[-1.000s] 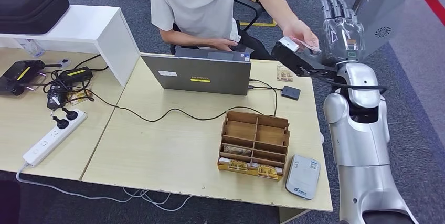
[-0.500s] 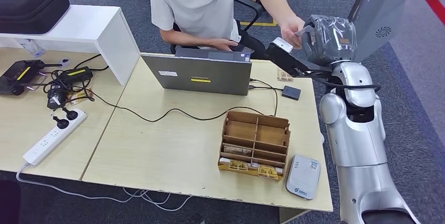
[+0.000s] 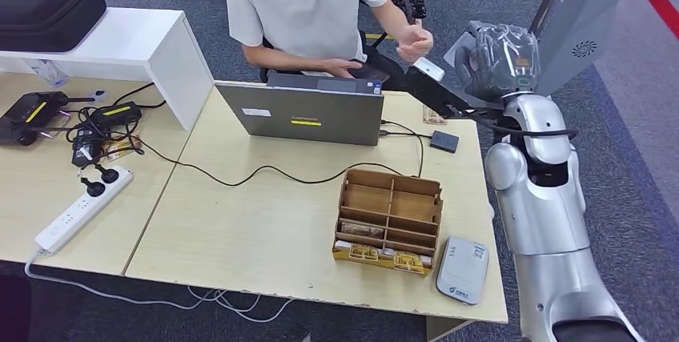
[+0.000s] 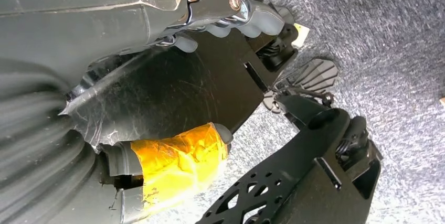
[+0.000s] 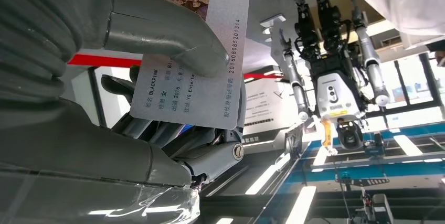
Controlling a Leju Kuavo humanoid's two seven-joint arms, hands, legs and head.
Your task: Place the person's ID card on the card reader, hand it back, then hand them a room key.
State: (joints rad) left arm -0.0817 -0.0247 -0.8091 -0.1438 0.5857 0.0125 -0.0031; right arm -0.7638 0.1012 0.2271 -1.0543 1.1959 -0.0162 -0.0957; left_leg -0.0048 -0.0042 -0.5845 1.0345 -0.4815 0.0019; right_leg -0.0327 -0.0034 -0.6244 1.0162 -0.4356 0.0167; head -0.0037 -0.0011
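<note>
My right hand has thumb and fingers clamped on the ID card, held raised beyond the desk's far right corner, apart from the person's hand. Left hand hangs over the carpet, fingers curled in, holding nothing. Card reader lies at the near right desk edge, just beside the wooden organizer.

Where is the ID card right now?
The ID card is pinched in the right hand, raised beyond the table's far right corner, near the person's hand.
</note>
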